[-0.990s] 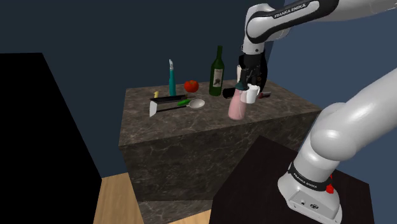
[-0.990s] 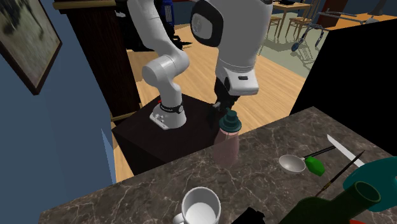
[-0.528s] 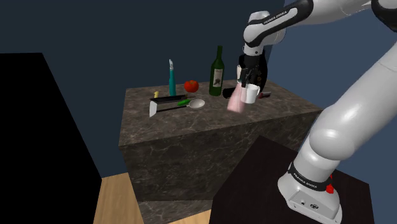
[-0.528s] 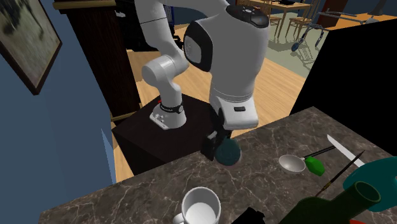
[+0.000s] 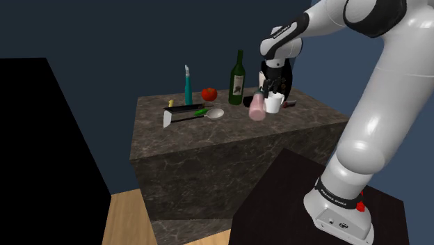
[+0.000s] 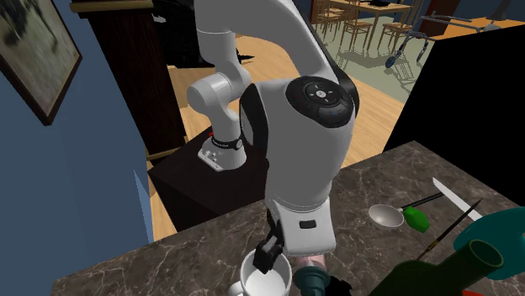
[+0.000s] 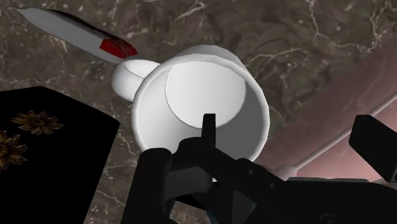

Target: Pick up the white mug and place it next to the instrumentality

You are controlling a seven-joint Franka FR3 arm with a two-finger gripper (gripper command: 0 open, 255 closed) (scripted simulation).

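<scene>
The white mug (image 7: 200,102) stands upright on the dark marble counter (image 5: 209,146), its handle pointing away from me. It is also in the shoulder view (image 5: 274,103) and the second exterior view (image 6: 265,282). My gripper (image 7: 262,140) hangs just above its rim, with a bottle between the fingers. A pink bottle (image 7: 356,83) with a teal collar and a teal pump top lies tipped between my fingers, and I cannot tell whether they touch it. The bottle leans against the mug's side (image 5: 257,109), with its teal top (image 6: 311,282) beside the mug's rim.
A black box with gold flowers (image 7: 38,146) sits close to the mug, and a red-and-white object (image 7: 83,32) lies beyond the handle. A green wine bottle (image 5: 238,78), a tomato (image 5: 209,93), a teal bottle (image 5: 188,87), a spoon (image 6: 387,217) and a knife (image 6: 454,198) share the counter.
My arm swung in from the counter's edge to over the mug. The pink bottle, upright at the edge before, tipped over and came along with the gripper to the mug's side.
</scene>
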